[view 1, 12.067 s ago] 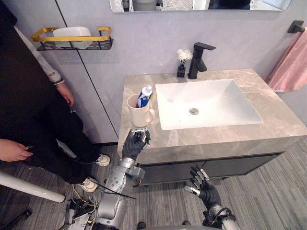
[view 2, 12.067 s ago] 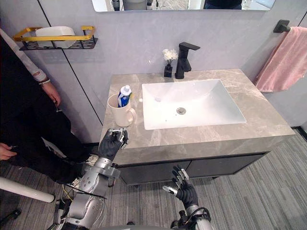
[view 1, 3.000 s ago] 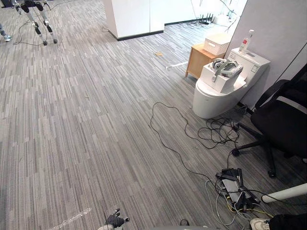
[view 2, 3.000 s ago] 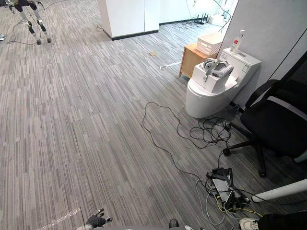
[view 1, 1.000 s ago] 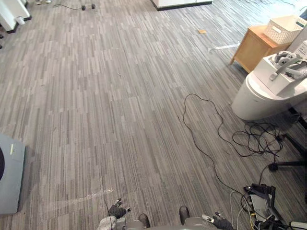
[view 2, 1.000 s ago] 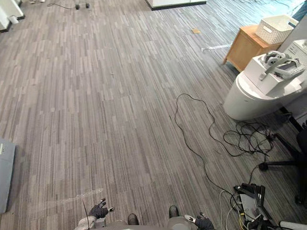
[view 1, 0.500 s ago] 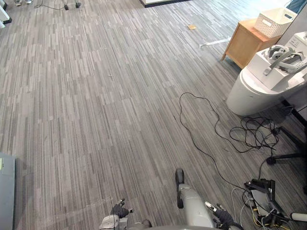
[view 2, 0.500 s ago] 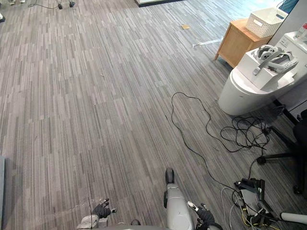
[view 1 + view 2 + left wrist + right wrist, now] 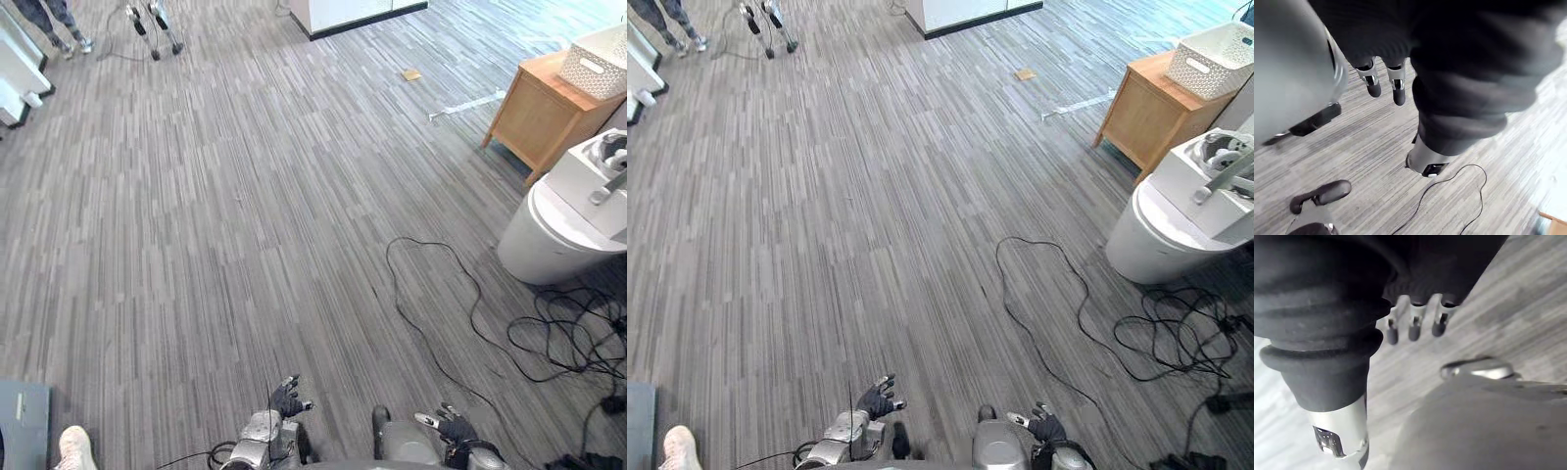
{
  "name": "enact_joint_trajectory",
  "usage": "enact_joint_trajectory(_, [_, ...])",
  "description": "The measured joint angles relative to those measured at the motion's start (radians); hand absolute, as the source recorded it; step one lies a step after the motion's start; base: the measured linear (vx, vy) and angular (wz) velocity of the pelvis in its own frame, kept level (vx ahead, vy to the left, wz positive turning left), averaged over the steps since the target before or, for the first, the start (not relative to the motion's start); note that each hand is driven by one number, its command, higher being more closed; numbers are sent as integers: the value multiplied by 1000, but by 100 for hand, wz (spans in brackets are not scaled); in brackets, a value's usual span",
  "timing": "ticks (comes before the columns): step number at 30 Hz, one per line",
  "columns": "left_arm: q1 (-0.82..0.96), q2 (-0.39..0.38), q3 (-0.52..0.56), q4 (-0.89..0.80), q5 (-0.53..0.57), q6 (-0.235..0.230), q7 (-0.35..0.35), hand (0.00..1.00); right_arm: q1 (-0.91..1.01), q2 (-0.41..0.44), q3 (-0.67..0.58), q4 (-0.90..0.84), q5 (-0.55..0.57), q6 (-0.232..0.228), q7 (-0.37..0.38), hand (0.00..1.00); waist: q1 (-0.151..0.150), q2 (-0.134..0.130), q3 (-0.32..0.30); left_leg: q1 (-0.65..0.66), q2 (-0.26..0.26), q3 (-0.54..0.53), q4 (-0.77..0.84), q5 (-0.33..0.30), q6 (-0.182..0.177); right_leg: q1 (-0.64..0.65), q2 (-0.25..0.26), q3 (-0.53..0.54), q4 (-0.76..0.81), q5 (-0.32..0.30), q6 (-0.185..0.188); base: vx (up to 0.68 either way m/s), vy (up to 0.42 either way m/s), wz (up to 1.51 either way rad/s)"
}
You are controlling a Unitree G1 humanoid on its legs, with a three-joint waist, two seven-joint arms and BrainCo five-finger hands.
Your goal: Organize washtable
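Dark left hand (image 9: 285, 399), right hand (image 9: 453, 427), both uncurled

Left hand (image 9: 286, 397): near edge, left of centre, hanging low over the floor (image 9: 245, 196); fingers (image 9: 1373, 84) straight and loose, open, holding nothing.
Right hand (image 9: 453, 427): near edge, right of centre, low over the same floor; fingers (image 9: 1414, 328) straight, slightly apart, holding nothing.
Surface under both hands: grey striped planks.

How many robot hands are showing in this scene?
2. The left robot hand hangs at the bottom, left of centre. The right robot hand hangs at the bottom, further right. Both are open and hold nothing, above the grey floor.
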Motion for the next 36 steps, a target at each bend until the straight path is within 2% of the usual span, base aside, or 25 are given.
enact_joint_trajectory(3, [-4,4,-80,-20,43,-1,0,0,28,-9,11,-1,-18,-4,1,0,0,13,-3,-42,-5,-60,-344,65,-42,80,-31,10,-28,-58,47,406,298,-18])
enact_joint_trajectory(4, [-4,10,-114,-37,69,-3,-1,0,33,-21,38,0,-26,-6,1,0,6,21,-1,-77,27,-56,-320,132,-55,119,-28,29,-50,-82,67,491,400,-35])
enact_joint_trajectory(5, [-8,17,-127,-41,80,-3,-1,0,31,-19,51,0,-39,-6,1,0,14,15,-4,-88,30,-50,-283,167,-37,132,-30,42,-58,-93,65,565,431,-46])
enact_joint_trajectory(6, [-8,22,-145,-49,94,-3,-1,0,27,-13,55,6,-62,-6,7,0,25,-3,-25,-114,15,-34,-215,183,-4,143,-56,68,-74,-116,26,474,315,-35])
enact_joint_trajectory(7, [-10,27,-148,-56,108,-3,0,0,22,-8,54,21,-78,-6,16,0,24,-19,-35,-136,4,-29,-175,176,8,137,-69,87,-60,-92,19,689,439,-28])
enact_joint_trajectory(10, [-1,57,-178,-53,113,1,-1,0,26,29,49,21,-92,-7,17,0,22,-81,-71,-67,-99,7,-212,133,109,20,-142,157,231,-15,107,586,349,-1])
enact_joint_trajectory(12, [4,57,-202,-47,114,3,-1,0,27,37,50,17,-91,-9,19,0,18,-89,-74,13,-143,18,-241,106,147,-65,-148,208,473,121,178,547,254,15])
enact_joint_trajectory(13, [8,55,-214,-41,113,4,-2,0,27,29,50,14,-86,-10,23,0,15,-88,-76,87,-172,16,-273,89,167,-120,-137,235,651,233,218,537,198,26])
enact_joint_trajectory(14, [9,56,-214,-35,112,5,-2,0,26,28,50,15,-85,-10,30,0,18,-90,-78,163,-195,8,-310,82,174,-179,-121,227,807,228,224,538,171,27])
enact_joint_trajectory(15, [9,56,-214,-35,110,6,-2,0,25,28,48,12,-83,-11,36,0,17,-87,-77,204,-205,-5,-341,82,175,-204,-112,201,866,207,220,548,118,34])
enact_joint_trajectory(17, [-10,56,-240,1,97,10,-2,0,29,19,40,-24,-36,-8,38,0,-1,-56,-60,360,-205,-69,-446,82,176,-271,-72,37,916,54,119,540,58,52])
enact_joint_trajectory(18, [-13,56,-241,12,95,12,-2,0,30,16,38,-26,-26,-8,37,0,-8,-50,-55,393,-201,-82,-463,81,177,-285,-58,5,895,18,100,501,-16,58])
enact_joint_trajectory(20, [-14,55,-241,32,33,18,-2,0,31,17,24,-46,37,-10,34,0,-34,-28,-44,471,-173,-127,-470,73,190,-331,1,-73,647,-41,64,476,-99,66])
enact_joint_trajectory(22, [-26,47,-240,30,-9,18,-3,0,31,15,19,-59,66,-12,27,0,-38,-22,-35,509,-145,-166,-471,43,210,-377,26,-66,394,-7,75,432,-160,71])
enact_joint_trajectory(23, [-33,43,-240,29,-15,18,-3,0,32,15,18,-60,72,-15,25,0,-40,-21,-33,520,-132,-181,-471,22,203,-388,28,-62,294,34,83,577,-271,91])
enact_joint_trajectory(24, [-42,41,-239,27,-36,17,-4,0,32,25,15,-54,73,-21,16,0,-43,-26,-27,534,-127,-191,-482,-15,174,-389,3,-64,60,136,124,479,-262,99])
enact_joint_trajectory(25, [-44,46,-231,28,-56,16,-4,0,32,39,9,-40,84,-19,15,0,-46,-81,-27,584,-142,-222,-510,-54,147,-399,-58,-74,-33,198,144,594,-361,94])
enact_joint_trajectory(26, [-49,45,-229,33,-64,18,-2,0,24,38,3,-31,92,-18,14,0,-54,-74,-16,610,-134,-237,-525,-85,137,-408,-64,-91,22,269,145,465,-323,72])
enact_joint_trajectory(27, [-51,33,-212,46,-76,18,-9,0,7,42,-8,-21,96,-17,14,0,-57,-60,-17,615,-124,-259,-510,-85,136,-457,-58,-93,146,276,148,535,-396,41])
enact_joint_trajectory(29, [-43,19,-157,55,-87,18,-22,0,5,44,-51,-23,104,-18,17,0,-59,-36,-13,569,-101,-262,-350,-74,125,-461,-36,-96,234,232,69,399,-330,14])
enact_joint_trajectory(30, [-33,9,-106,68,-101,17,-20,0,6,36,-75,-26,115,-13,17,0,-57,-22,-17,516,-81,-265,-202,-43,38,-434,-25,-111,236,212,35,392,-327,-5])
enact_joint_trajectory(31, [-22,2,-23,77,-123,21,-20,0,16,39,-90,-26,134,-5,16,0,-60,-7,-16,425,-51,-283,25,44,-128,-382,-10,-124,221,189,5,490,-340,-12])
enact_joint_trajectory(32, [-6,-3,54,77,-140,24,-19,0,32,40,-92,-26,157,-2,14,0,-55,18,-16,352,-8,-284,210,183,-181,-310,28,-140,183,173,-14,415,-230,-11])
enact_joint_trajectory(35, [22,-1,226,86,-142,38,-18,0,51,39,-114,-25,157,3,8,0,-46,29,-17,255,82,-156,410,208,-170,-140,80,-151,69,158,-39,358,-154,-14])
enact_joint_trajectory(36, [35,-2,287,83,-139,43,-18,0,55,45,-126,-22,144,4,10,0,-29,15,-19,232,93,-63,398,187,-136,-88,80,-132,19,158,-39,203,-107,-31])
